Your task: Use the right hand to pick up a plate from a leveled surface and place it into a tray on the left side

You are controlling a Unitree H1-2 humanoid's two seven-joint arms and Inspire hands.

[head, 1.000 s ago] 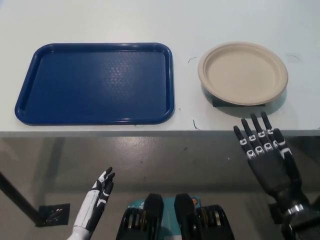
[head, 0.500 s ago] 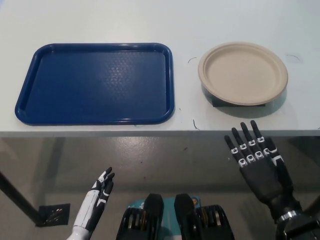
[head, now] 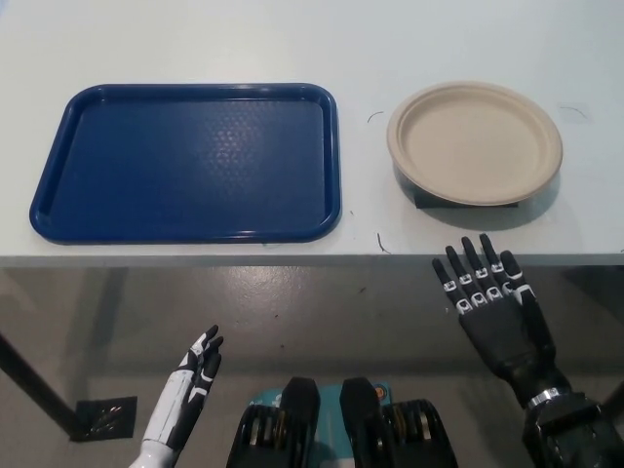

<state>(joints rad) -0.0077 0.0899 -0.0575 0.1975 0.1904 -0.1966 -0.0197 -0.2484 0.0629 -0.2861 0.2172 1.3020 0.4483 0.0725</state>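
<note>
A beige paper plate [head: 475,142] rests on a small dark raised block on the white table [head: 370,39], at the right. A blue tray [head: 185,161] lies flat at the left with nothing in it. My black right hand [head: 487,302] is open, fingers spread and pointing up, below the table's front edge and just under the plate. It touches nothing. My white left hand [head: 195,375] rests low at the lower left, fingers apart, well below the tray.
The table's front edge [head: 312,259] runs across the middle of the picture, with grey floor [head: 322,322] beneath it. A gap of bare tabletop separates tray and plate.
My right hand has drifted left and slightly down, away from the table's edge. Plate, tray and left hand have stayed put.
</note>
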